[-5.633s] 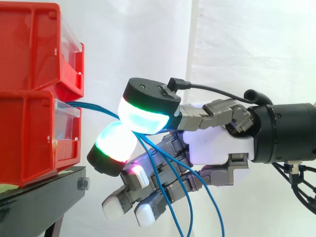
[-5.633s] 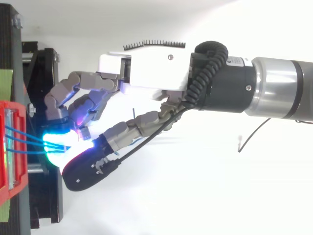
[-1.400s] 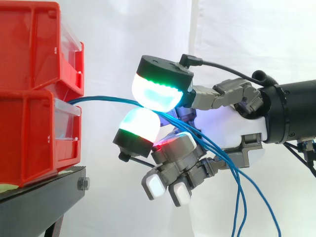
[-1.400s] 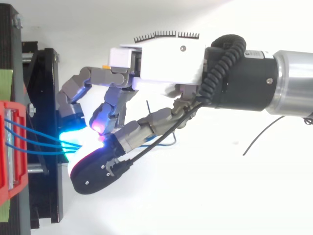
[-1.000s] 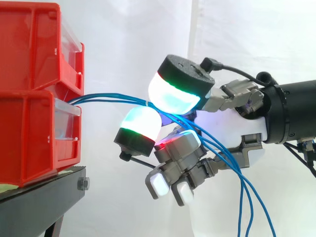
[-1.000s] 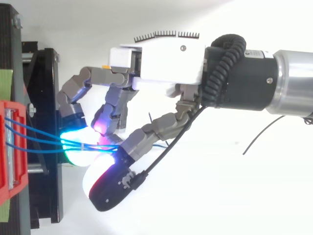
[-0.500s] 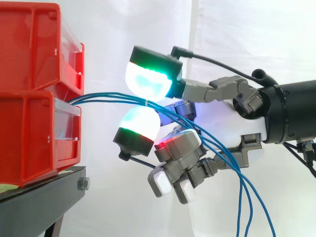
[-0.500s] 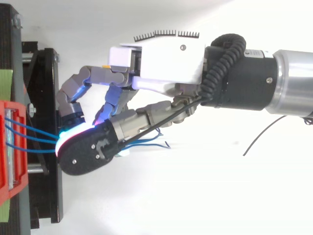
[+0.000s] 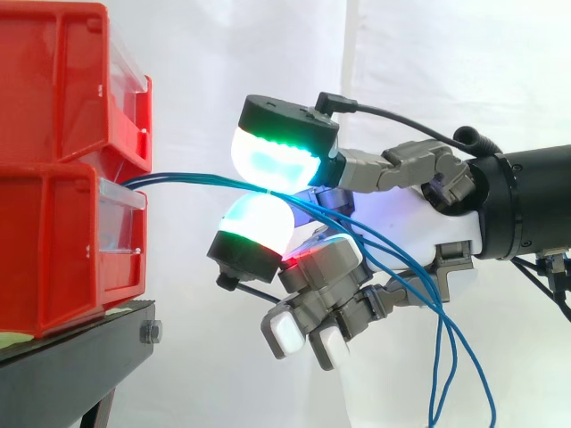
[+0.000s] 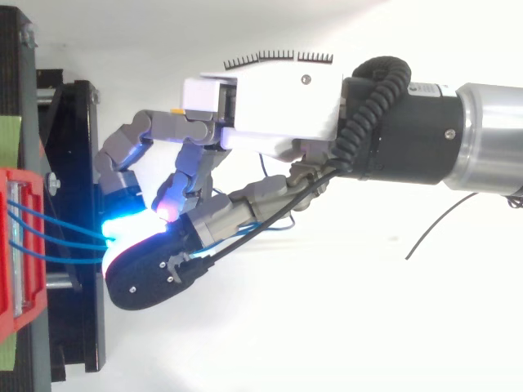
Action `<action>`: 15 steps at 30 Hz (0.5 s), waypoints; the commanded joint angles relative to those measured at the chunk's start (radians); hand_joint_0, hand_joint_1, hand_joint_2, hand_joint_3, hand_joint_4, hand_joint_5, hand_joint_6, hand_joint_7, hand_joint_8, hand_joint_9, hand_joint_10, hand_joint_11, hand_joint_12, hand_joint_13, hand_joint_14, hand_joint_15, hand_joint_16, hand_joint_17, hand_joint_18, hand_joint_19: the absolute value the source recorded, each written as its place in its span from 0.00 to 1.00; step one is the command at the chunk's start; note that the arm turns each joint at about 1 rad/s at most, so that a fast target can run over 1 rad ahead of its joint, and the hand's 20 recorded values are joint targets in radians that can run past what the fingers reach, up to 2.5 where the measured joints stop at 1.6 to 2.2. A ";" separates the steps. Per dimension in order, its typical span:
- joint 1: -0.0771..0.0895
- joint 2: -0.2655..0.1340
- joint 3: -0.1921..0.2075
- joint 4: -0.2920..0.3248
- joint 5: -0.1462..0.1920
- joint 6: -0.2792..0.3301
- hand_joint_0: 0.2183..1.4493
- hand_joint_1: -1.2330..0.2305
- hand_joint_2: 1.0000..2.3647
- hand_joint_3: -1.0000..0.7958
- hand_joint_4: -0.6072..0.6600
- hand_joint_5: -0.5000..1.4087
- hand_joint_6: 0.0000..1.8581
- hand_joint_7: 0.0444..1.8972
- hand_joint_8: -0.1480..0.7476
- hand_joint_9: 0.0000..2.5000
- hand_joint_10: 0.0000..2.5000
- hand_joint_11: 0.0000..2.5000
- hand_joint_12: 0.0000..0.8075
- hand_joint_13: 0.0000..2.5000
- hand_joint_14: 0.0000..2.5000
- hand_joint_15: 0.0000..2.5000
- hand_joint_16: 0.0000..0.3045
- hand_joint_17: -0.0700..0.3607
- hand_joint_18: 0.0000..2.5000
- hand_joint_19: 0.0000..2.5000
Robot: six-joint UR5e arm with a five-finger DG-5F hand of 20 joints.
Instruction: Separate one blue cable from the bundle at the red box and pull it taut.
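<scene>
At left, two stacked red bins (image 9: 55,241) sit on a black stand (image 9: 76,357) before a white curtain (image 9: 446,71). A bundle of blue cables (image 9: 192,177) leaves the front of the lower bin and runs nearly level to the right, straight into the robot's hand (image 9: 415,236). There the hand is closed on the strands, pinching them between two glowing pads (image 9: 272,156), one above and one below. Past the pinch, the cables fan out across the curled lower fingers and hang loose toward the bottom right. From above, the strands converge from the bin onto the cyan glow.
</scene>
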 commanded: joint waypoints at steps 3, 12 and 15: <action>0.000 0.000 0.000 0.001 0.001 0.000 0.49 0.20 0.00 0.28 0.45 0.17 0.50 0.67 0.50 0.47 0.01 0.60 0.49 0.36 0.01 0.27 0.15 0.41 0.35 0.26; 0.000 0.000 0.000 0.001 0.001 0.000 0.43 0.15 0.00 0.28 0.48 0.18 0.50 0.64 0.49 0.47 0.01 0.60 0.49 0.36 0.01 0.27 0.15 0.40 0.35 0.25; 0.000 -0.001 0.000 0.001 0.001 0.000 0.41 0.12 0.00 0.28 0.49 0.18 0.50 0.64 0.49 0.46 0.01 0.60 0.49 0.35 0.01 0.26 0.15 0.40 0.34 0.25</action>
